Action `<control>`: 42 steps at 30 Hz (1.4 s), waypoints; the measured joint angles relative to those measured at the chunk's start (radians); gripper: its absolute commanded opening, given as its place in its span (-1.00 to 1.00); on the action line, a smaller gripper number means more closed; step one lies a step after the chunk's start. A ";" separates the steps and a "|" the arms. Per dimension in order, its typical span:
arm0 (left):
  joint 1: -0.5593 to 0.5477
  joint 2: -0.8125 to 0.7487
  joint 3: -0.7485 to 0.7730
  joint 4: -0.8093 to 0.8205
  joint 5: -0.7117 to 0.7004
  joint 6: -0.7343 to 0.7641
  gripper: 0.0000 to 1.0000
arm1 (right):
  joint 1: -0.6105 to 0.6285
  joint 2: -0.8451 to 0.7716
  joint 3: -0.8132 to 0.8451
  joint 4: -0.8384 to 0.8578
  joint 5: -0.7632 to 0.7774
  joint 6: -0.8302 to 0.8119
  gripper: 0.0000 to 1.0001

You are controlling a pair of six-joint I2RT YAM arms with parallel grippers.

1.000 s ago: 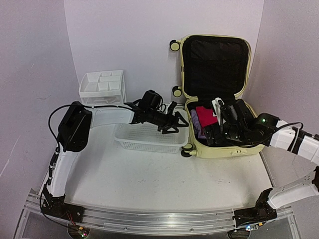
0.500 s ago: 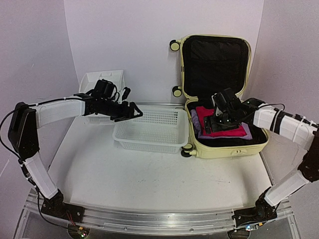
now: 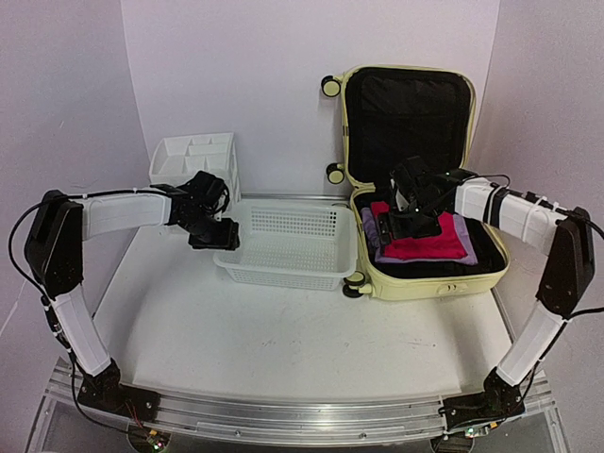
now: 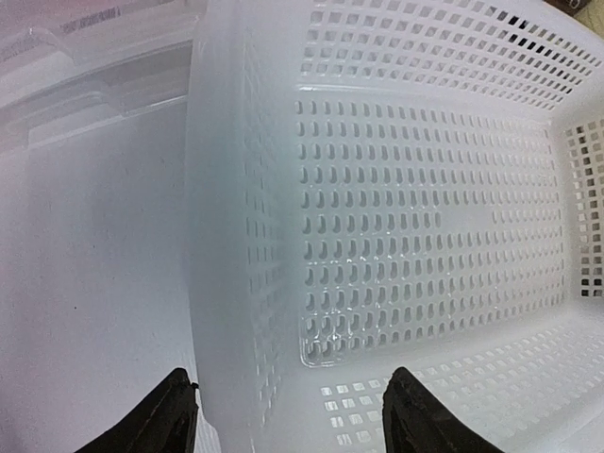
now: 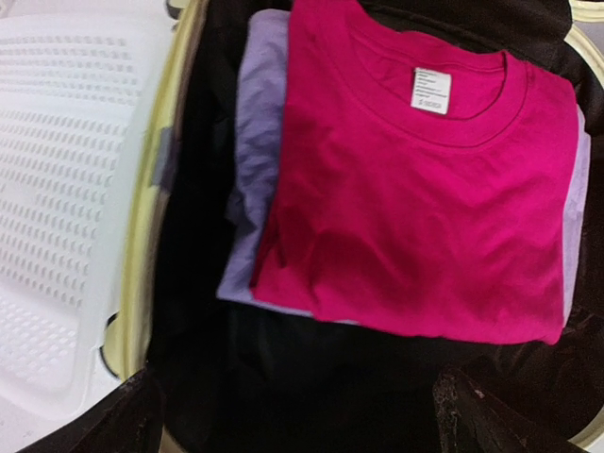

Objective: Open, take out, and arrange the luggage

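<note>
The luggage (image 3: 434,283) is a pale yellow suitcase lying open at the right, with its black-lined lid (image 3: 406,123) standing upright. Inside it, a folded magenta T-shirt (image 3: 434,243) lies on a lavender garment (image 3: 370,226). My right gripper (image 3: 408,226) hovers over the left part of the clothes, open and empty. In the right wrist view the shirt (image 5: 425,189), the lavender garment (image 5: 260,142) and the yellow rim (image 5: 156,217) lie beyond the gripper (image 5: 302,415). My left gripper (image 3: 213,236) is open, its jaws straddling the left end wall of the white mesh basket (image 3: 283,255).
The basket (image 4: 425,236) holds nothing and touches the suitcase's left side. A white drawer unit (image 3: 193,160) stands at the back left, just behind my left gripper (image 4: 288,415). Suitcase wheels (image 3: 331,87) stick out at its left. Walls close in on both sides.
My left gripper swung from above the basket toward the drawer unit, then came down at the basket's left end. My right gripper came down lower over the clothes.
</note>
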 measured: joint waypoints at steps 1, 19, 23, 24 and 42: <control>0.000 0.002 -0.008 0.000 -0.002 -0.005 0.26 | -0.010 0.019 0.022 -0.016 0.003 -0.008 0.92; -0.047 -0.104 -0.165 -0.034 0.100 -0.137 0.18 | -0.046 0.353 0.288 -0.206 0.013 -0.224 0.40; -0.054 -0.134 -0.166 -0.046 0.111 -0.133 0.29 | -0.036 0.355 0.288 -0.217 0.013 -0.299 0.44; -0.056 -0.141 -0.166 -0.048 0.116 -0.130 0.30 | -0.035 0.355 0.288 -0.218 0.012 -0.315 0.45; -0.058 -0.271 -0.158 -0.063 0.153 -0.075 0.43 | -0.024 0.397 0.288 -0.208 0.043 -0.433 0.05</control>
